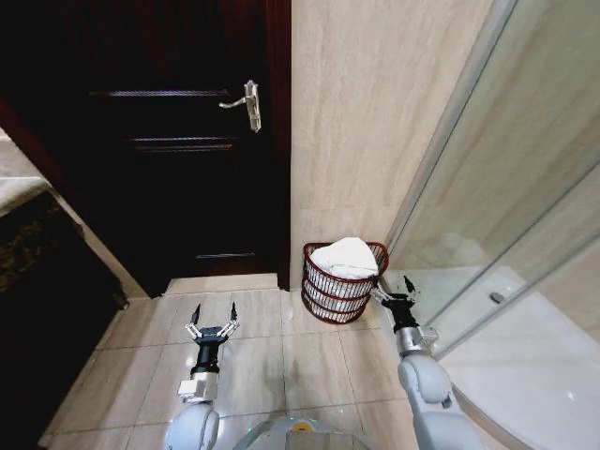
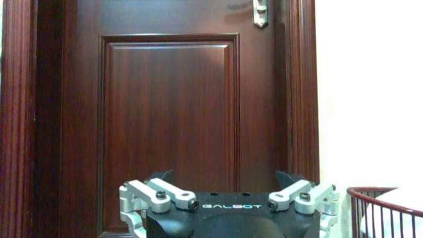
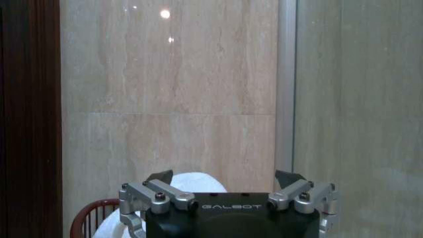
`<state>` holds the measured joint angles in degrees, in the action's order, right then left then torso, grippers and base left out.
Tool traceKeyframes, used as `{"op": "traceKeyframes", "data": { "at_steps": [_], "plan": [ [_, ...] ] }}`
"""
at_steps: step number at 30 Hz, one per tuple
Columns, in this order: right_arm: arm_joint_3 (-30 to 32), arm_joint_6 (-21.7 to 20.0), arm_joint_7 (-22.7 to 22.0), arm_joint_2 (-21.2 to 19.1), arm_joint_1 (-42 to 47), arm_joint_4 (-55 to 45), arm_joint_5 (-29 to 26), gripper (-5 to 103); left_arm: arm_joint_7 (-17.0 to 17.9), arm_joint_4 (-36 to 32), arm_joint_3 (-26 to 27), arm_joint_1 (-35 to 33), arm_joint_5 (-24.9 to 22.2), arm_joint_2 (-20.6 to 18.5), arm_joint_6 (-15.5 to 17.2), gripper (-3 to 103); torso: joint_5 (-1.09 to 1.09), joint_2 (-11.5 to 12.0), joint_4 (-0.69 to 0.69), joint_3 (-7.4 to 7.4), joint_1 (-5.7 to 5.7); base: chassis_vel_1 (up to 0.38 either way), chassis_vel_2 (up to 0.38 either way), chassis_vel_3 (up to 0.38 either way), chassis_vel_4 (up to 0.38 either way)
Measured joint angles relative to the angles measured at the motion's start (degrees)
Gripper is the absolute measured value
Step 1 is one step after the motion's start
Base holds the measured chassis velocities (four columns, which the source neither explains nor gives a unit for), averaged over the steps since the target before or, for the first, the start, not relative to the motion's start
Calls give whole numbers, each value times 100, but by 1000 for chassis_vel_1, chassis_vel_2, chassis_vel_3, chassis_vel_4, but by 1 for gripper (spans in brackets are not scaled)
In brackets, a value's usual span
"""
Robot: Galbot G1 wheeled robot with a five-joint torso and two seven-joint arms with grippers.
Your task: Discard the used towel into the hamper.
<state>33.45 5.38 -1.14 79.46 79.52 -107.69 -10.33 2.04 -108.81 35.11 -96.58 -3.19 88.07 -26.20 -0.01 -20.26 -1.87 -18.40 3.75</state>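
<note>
The white towel point(image 1: 345, 256) lies bunched in the top of the hamper point(image 1: 337, 298), a dark reddish wire basket standing on the floor against the beige wall. My right gripper point(image 1: 394, 287) hovers open just beside the hamper's rim, nothing between its fingers. In the right wrist view the towel point(image 3: 198, 182) and the hamper's rim point(image 3: 92, 210) show beyond the open right gripper point(image 3: 225, 176). My left gripper point(image 1: 214, 313) is open and empty over the floor tiles, well left of the hamper. The left wrist view has the left gripper point(image 2: 225, 176) facing the door, the hamper's rim point(image 2: 383, 198) at the side.
A dark wooden door point(image 1: 187, 141) with a metal handle point(image 1: 248, 105) stands shut behind the left gripper. A glass shower screen point(image 1: 506, 187) and raised shower floor run along the right. A dark counter point(image 1: 37, 281) sits at the left. Open tiled floor point(image 1: 281, 356) lies between the arms.
</note>
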Motion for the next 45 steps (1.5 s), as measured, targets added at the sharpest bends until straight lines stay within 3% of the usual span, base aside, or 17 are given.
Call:
{"op": "traceKeyframes", "data": {
  "at_steps": [8,16,19,20,22,23,26,27,29,33,45],
  "plan": [
    [-166,-217,-160,-44,-131,8,14,100,7,-30,-5,2,17,-1,24,100,0,0,0,0,0,-43,60,53,-48],
    [-473,-824,-513,-201,-396,93,-146,100,9,-15,-28,31,20,-1,54,100,1,0,0,0,0,-15,25,16,-14],
    [-464,-1889,-564,-501,-534,-194,-796,100,15,-36,-3,32,13,-2,72,100,0,0,0,1,-1,0,0,0,0],
    [-464,-1889,-564,-501,-534,-194,-796,100,15,-36,-3,32,13,-2,72,100,0,0,0,1,-1,0,0,0,0],
    [-396,-2588,-447,-698,-738,-260,-1092,100,27,-42,27,31,-18,-27,72,100,1,0,1,0,-1,0,0,0,0],
    [-396,-2588,-447,-698,-738,-260,-1092,100,27,-42,27,31,-18,-27,72,100,1,0,1,0,-1,0,0,0,0],
    [-358,-3586,-222,-983,-1258,-254,-1412,100,35,-40,69,22,-100,-26,46,100,1,0,0,0,-1,0,0,0,0],
    [-358,-3586,-222,-983,-1258,-254,-1412,100,35,-40,69,22,-100,-26,46,100,1,0,0,0,-1,0,0,0,0],
    [-449,-4188,-86,-1136,-1671,-205,-1556,100,36,-6,101,2,-165,-29,-5,100,0,0,0,0,-1,0,0,0,0],
    [-712,-4698,-30,-1236,-2162,27,-1732,100,37,37,153,-32,-251,-44,-73,100,1,0,0,0,-1,0,0,0,0],
    [-1632,-4793,284,-1149,-3525,1707,-1872,100,37,52,233,-16,-415,-94,-129,100,0,0,0,0,0,0,0,0,0]
  ]
}}
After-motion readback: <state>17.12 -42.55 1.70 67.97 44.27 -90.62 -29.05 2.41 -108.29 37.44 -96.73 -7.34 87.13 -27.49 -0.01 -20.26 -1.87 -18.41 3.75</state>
